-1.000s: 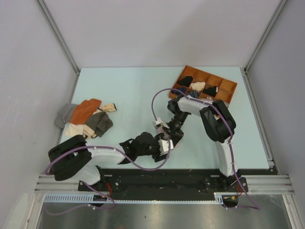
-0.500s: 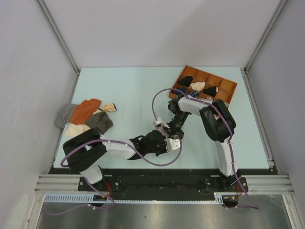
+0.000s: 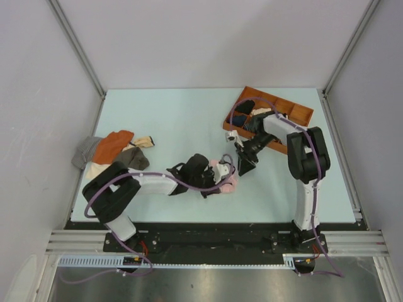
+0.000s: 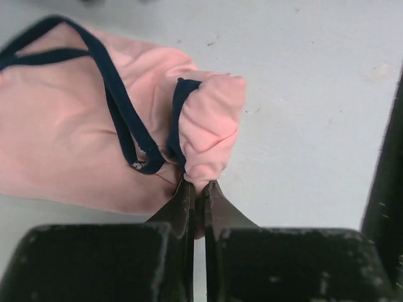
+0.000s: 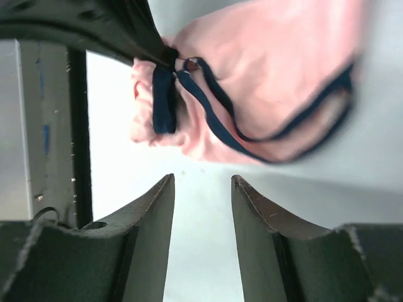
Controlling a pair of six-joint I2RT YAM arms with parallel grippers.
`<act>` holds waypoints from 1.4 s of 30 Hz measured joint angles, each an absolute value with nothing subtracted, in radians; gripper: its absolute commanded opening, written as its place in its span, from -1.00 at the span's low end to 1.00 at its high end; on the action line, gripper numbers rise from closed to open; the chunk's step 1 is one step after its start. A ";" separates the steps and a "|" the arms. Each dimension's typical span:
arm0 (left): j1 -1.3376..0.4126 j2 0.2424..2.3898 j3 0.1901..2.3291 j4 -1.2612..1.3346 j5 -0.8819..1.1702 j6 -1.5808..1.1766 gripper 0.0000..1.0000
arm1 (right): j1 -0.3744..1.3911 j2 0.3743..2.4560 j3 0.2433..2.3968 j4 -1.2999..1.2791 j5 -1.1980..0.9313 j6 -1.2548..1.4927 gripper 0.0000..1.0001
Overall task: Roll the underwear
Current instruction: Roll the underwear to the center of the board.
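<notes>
The underwear [image 4: 75,138] is pink with navy edging and lies bunched on the table near its front middle [image 3: 228,183]. My left gripper [image 4: 196,184] is shut on a folded pink lobe of it, the navy band just left of the fingertips. From above, the left gripper [image 3: 216,179] lies low at the fabric's left side. My right gripper [image 5: 201,179] is open and empty, its fingers a short way back from the underwear [image 5: 271,82]. In the top view the right gripper [image 3: 242,167] hovers just right of the cloth.
A pile of other cloths [image 3: 113,154], orange, beige and grey, lies at the table's left edge. An orange compartment tray [image 3: 303,115] with rolled items stands at the back right. A black rail [image 3: 208,229] runs along the near edge.
The left gripper closed on the underwear. The right gripper opened, let go and drew back to the right, its arm swinging up toward the tray.
</notes>
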State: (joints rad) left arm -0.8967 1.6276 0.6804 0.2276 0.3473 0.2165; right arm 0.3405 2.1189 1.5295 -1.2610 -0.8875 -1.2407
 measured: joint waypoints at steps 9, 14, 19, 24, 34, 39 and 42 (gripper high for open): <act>-0.705 1.866 0.988 -0.075 0.712 0.039 -0.91 | 0.363 1.737 1.277 -1.106 -0.873 -1.387 0.22; -0.672 1.951 1.088 -0.183 0.807 -0.005 -0.87 | 0.514 1.613 1.110 -0.960 -0.804 -1.473 0.24; -0.653 1.998 1.140 -0.238 0.859 -0.034 -0.83 | 0.604 1.611 1.010 -0.795 -0.693 -1.482 0.23; -0.646 2.025 1.173 -0.278 0.877 -0.046 -0.77 | 0.648 1.611 0.953 -0.656 -0.588 -1.479 0.23; -0.645 2.029 1.181 -0.290 0.879 -0.046 -0.68 | 0.664 1.597 0.920 -0.548 -0.507 -1.471 0.21; -0.645 2.029 1.182 -0.287 0.876 -0.050 -0.54 | 0.665 1.622 0.910 -0.498 -0.445 -1.468 0.09; -0.645 2.029 1.180 -0.279 0.875 -0.058 -0.36 | 0.665 1.629 0.908 -0.479 -0.420 -1.467 -0.20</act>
State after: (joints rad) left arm -0.6445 2.0293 1.1797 -0.2794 0.8753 -0.0582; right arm 0.6647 1.6295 0.9077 -0.4793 -0.4202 -1.4666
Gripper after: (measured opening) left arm 0.239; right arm 0.534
